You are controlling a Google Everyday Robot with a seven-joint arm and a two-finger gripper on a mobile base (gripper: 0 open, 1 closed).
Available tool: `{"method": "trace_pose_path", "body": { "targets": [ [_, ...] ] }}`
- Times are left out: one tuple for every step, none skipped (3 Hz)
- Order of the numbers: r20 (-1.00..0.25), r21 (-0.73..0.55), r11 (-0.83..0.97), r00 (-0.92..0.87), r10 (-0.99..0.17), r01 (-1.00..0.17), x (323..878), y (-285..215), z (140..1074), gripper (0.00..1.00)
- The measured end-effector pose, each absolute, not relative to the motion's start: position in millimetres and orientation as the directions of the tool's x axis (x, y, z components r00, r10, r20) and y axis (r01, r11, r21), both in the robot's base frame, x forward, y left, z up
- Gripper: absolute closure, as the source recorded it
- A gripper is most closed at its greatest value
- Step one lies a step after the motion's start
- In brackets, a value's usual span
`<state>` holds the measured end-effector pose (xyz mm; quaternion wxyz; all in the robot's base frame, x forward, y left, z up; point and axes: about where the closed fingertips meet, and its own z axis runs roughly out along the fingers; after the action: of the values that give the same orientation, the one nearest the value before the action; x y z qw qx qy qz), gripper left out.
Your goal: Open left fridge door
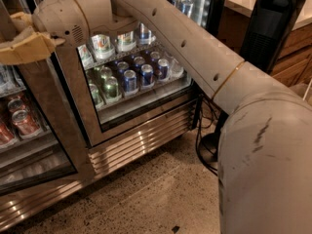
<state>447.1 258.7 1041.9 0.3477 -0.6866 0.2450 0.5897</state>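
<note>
The hand (22, 48) is found at 10 o'clock, by the bronze upright. The right fridge door (146, 112) is crossed from 3 o'clock by the robot arm (195, 48). The 2 o'clock side is blocked by a black tower fan (270, 28) and its cables (201, 135). Open floor (146, 194) is left at 6 o'clock.
</note>
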Motion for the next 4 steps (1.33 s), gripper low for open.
{"method": "trace_pose_path", "body": {
  "targets": [
    [-0.980, -0.188, -0.638, 0.184, 0.074, -0.746, 447.7, 259.0, 1041.4, 0.50],
    [-0.978, -0.199, -0.620, 0.196, 0.074, -0.759, 446.3, 259.0, 1040.8, 0.27],
    [-0.978, -0.199, -0.620, 0.196, 0.074, -0.759, 445.2, 258.8, 1040.7, 0.05],
    [-0.973, -0.219, -0.564, 0.218, 0.069, -0.796, 435.3, 252.0, 1037.5, 0.00]
  ]
}}
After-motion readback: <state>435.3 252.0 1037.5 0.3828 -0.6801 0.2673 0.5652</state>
